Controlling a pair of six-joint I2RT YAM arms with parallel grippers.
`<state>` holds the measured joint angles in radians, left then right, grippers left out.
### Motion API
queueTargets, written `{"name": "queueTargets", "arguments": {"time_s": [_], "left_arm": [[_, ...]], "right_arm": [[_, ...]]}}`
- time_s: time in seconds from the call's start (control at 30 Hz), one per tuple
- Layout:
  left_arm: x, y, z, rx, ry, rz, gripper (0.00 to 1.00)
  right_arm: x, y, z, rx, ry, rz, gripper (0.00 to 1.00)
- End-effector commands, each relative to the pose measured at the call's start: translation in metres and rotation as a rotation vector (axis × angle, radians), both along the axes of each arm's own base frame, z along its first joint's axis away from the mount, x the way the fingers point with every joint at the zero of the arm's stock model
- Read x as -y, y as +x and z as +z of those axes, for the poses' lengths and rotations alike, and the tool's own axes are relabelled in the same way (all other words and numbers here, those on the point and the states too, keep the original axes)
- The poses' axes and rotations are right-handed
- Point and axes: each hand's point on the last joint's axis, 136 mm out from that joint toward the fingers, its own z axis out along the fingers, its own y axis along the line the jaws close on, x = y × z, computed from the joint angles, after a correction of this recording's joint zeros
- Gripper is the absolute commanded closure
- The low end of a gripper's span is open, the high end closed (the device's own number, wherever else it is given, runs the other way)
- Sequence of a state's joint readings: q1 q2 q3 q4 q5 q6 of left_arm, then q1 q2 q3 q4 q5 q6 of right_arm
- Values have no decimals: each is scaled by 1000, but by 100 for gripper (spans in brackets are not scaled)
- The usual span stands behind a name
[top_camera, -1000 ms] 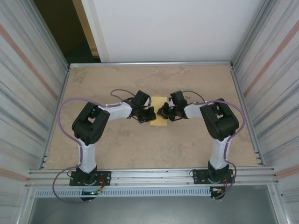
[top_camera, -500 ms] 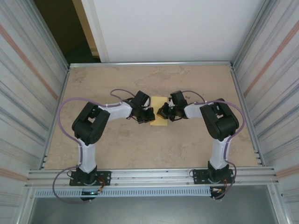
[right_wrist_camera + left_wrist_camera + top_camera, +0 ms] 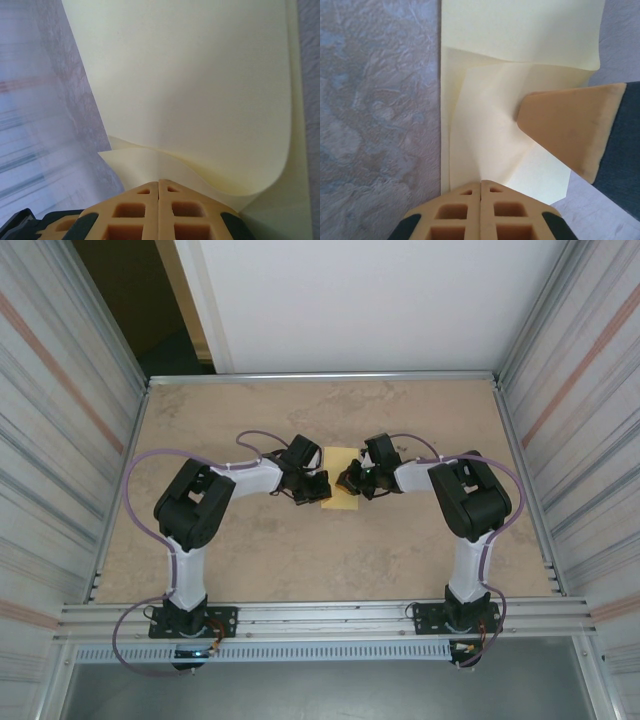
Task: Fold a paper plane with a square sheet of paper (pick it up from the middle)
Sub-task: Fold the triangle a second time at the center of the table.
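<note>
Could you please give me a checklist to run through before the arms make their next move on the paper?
1. The thin pale yellow paper sheet lies on the mottled beige tabletop: ok.
2. The left tool is shut, tip at the paper's edge: ok.
3. The right tool is shut, tip pressing the paper: ok.
4. The folded flap lies flat: not ok, it bows upward.
5. Folded edges line up: cannot tell.
</note>
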<state>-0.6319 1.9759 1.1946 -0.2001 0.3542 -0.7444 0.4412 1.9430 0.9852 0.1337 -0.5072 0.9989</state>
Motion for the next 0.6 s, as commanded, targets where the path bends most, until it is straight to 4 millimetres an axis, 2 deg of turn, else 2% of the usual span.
{"name": "queueTargets", "arguments": {"time_s": [0.0, 0.07, 0.17, 0.37, 0.57], "left_arm": [[-34, -20, -40, -108, 149, 20, 100], [-34, -21, -41, -112, 147, 18, 100], [-33, -22, -42, -117, 143, 15, 100], [-30, -22, -42, -118, 131, 9, 100], [-29, -21, -40, -114, 125, 7, 100]], "right_arm": [[17, -1, 10, -7, -38, 14, 100], [12, 4, 36, 65, -13, 61, 100], [6, -2, 50, 105, -27, 125, 99], [-4, -22, 28, 67, -92, 170, 100], [-10, -20, 13, 32, -95, 169, 100]]}}
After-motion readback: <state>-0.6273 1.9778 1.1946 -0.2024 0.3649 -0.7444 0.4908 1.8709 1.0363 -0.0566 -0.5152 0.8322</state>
